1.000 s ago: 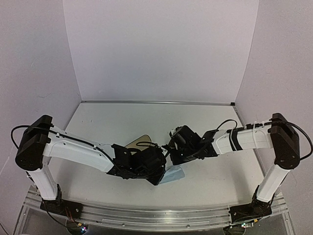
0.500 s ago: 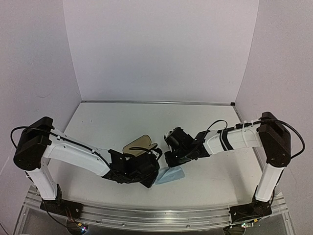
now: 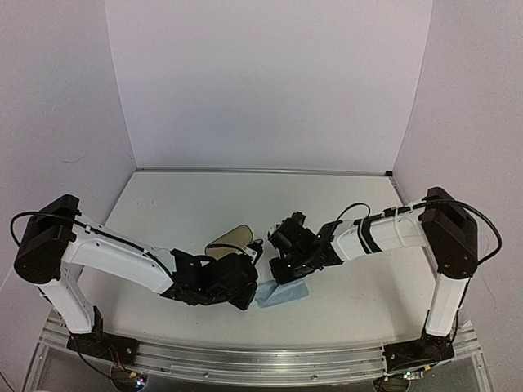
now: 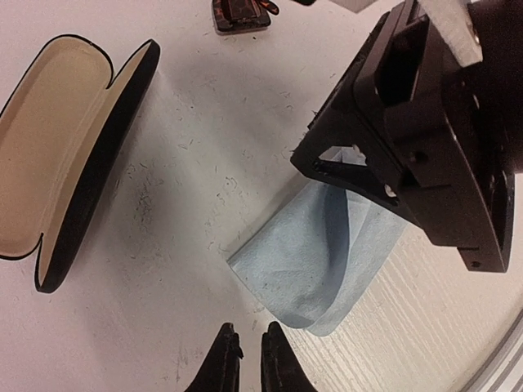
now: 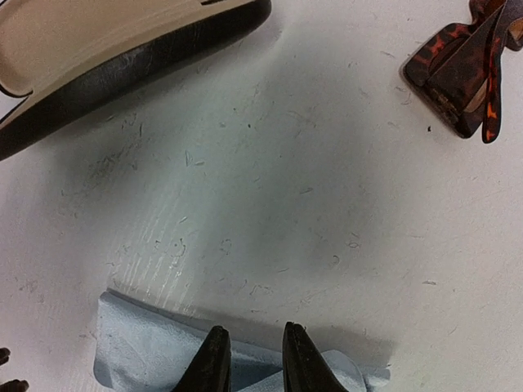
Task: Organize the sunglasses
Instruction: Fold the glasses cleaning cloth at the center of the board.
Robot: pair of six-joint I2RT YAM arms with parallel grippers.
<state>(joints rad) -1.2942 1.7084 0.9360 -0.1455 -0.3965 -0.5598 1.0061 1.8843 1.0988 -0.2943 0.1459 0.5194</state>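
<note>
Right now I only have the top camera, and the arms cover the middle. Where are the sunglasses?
Observer: The sunglasses lie on the table, apart from both case and cloth. No gripper is touching them.
Operator: Is the case ready for them?
Observer: The case lies open with its tan lining up, and nothing shows inside it.
Operator: Is the right gripper holding anything?
Observer: The right gripper is empty, its fingers apart just above the blue cloth, which curls up off the table into a fold.
</note>
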